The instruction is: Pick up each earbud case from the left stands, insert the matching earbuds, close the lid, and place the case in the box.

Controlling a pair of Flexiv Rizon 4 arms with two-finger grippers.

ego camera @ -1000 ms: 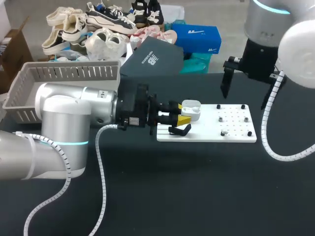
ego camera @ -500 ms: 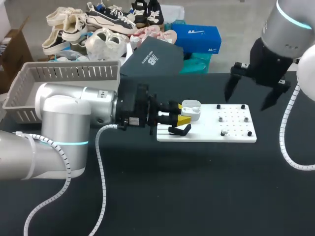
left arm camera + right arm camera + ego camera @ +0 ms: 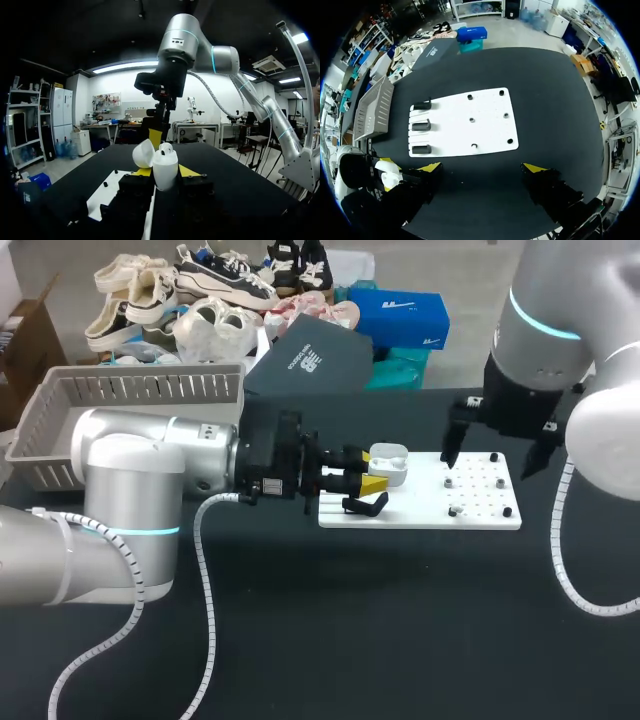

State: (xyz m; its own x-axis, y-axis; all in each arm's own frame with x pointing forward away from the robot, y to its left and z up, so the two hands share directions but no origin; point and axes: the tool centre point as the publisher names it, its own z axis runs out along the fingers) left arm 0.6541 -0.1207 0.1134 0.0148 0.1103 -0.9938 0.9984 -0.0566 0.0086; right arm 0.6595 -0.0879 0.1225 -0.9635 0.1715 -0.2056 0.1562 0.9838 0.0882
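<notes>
The white earbud case (image 3: 388, 460) is pinched in the left tool (image 3: 372, 478), one yellow tip pressed to each side of it. In the left wrist view the case (image 3: 165, 169) stands upright between those tips with its lid (image 3: 143, 153) flipped open to one side. It is held just above the left end of a white plate (image 3: 480, 502) that lies flat on the black counter (image 3: 400, 620).

From the right wrist view, three black stands (image 3: 421, 125) sit in a row along that end of the plate (image 3: 455, 132), and the case (image 3: 387, 170) shows off to the side beyond them. Small dark pegs (image 3: 471, 120) dot the rest of the plate.

The right tool (image 3: 490, 455) hangs over the plate's far end, well apart from the case, with its fingers spread wide and nothing between them. A grey slatted basket (image 3: 130, 390) rests at the counter's left rear, behind the left arm.
</notes>
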